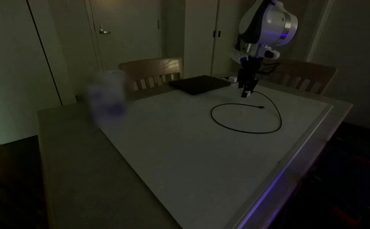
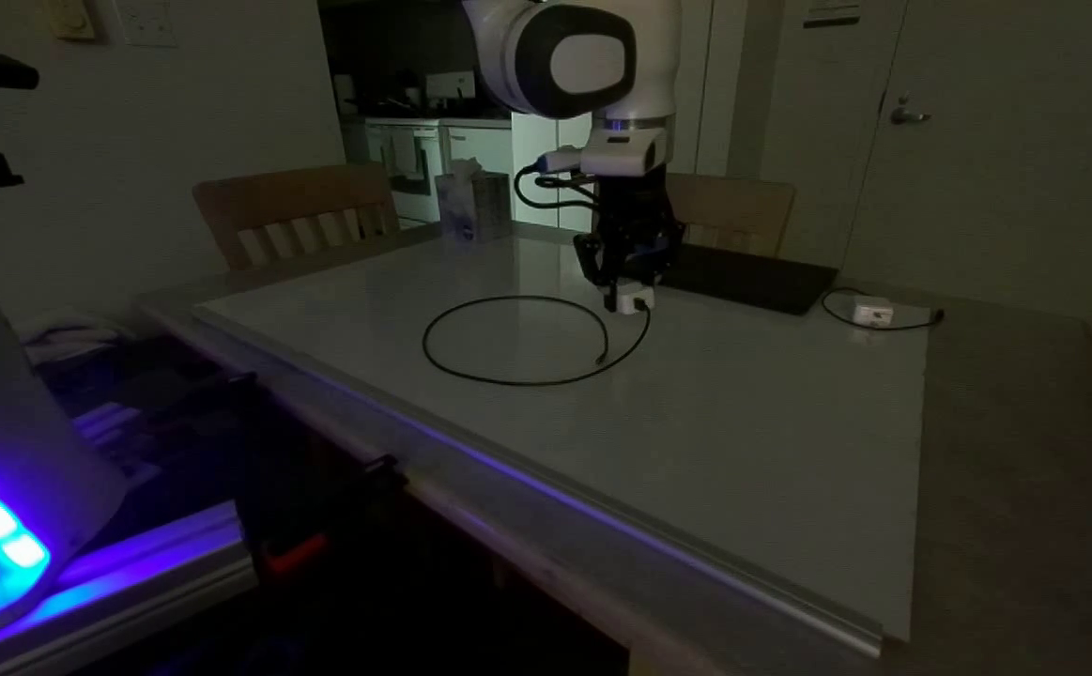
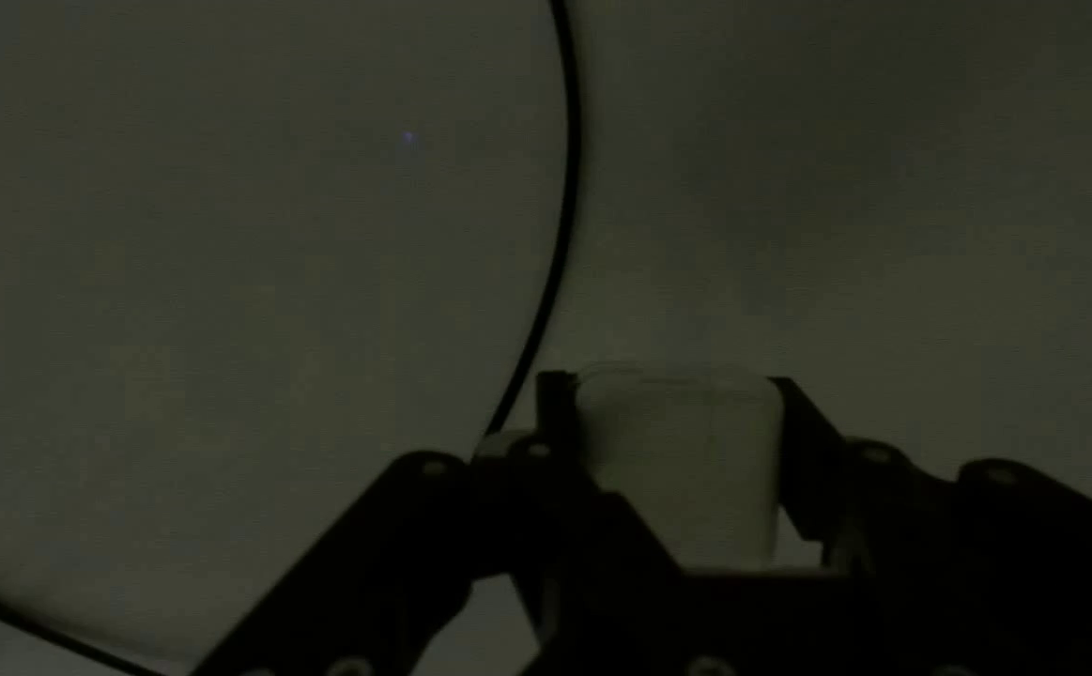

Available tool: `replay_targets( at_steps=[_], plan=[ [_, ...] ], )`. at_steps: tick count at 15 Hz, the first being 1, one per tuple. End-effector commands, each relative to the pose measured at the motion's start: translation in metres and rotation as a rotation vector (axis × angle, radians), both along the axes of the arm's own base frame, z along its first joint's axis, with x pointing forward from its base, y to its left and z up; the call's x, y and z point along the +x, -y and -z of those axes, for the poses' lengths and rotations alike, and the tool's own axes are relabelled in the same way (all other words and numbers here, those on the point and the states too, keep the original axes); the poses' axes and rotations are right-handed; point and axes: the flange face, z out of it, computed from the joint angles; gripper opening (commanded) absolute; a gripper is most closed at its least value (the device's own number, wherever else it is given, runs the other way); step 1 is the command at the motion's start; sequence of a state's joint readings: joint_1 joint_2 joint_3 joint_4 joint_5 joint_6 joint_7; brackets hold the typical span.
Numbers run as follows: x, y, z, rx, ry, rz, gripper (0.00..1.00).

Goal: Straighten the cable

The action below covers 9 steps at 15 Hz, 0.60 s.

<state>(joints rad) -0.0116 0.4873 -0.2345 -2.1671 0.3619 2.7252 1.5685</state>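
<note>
In an exterior view, I am watching a black claw [image 2: 633, 293] that is grasping a small white plug [image 2: 637, 301]. From the plug, a thin black cable [image 2: 529, 384] is lying on a shiny white board [image 2: 752, 422], on a desk [image 2: 1006, 451], in one wide, nearly closed loop. Its free end [image 2: 602, 360] is resting loose just inside the curve. Nothing is pinning that end, so a pull on the plug could be dragging the whole loop along the board instead of opening it. A flat dark pad [image 2: 752, 279] and a white adapter [image 2: 872, 312] with its own short cord [image 2: 910, 327] are sitting off to one side; a swing that way could be causing a tangle.

In an exterior view, the loop is lying between the claw and the board's raised rail [image 1: 281, 167]. If the claw is crossing over the loop, the cable could be folding over itself; if it is hauling toward the rail, the cable could be catching there.

In the wrist view, two dark fingers [image 3: 557, 402] are squeezing the plug's sides. The cable is passing behind one finger; whether it is touching, I cannot tell. Turning the claw could be snagging it there, and a hard tug could be yanking the cable from the plug.
</note>
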Motion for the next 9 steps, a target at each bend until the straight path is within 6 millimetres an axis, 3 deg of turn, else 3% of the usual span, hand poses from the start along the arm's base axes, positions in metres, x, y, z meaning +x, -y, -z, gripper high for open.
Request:
replay_targets(
  at_steps=[1, 5, 6, 7, 9],
  plan=[
    [-0.010, 0.013, -0.001, 0.060, 0.020, 0.193, 0.27],
    [-0.029, 0.045, 0.005, 0.117, 0.036, 0.411, 0.27],
    [-0.017, 0.033, 0.005, 0.086, 0.018, 0.325, 0.27],
    [-0.020, 0.039, 0.006, 0.086, 0.016, 0.337, 0.52],
    [-0.020, 0.039, 0.006, 0.084, 0.015, 0.332, 0.52]
  ],
)
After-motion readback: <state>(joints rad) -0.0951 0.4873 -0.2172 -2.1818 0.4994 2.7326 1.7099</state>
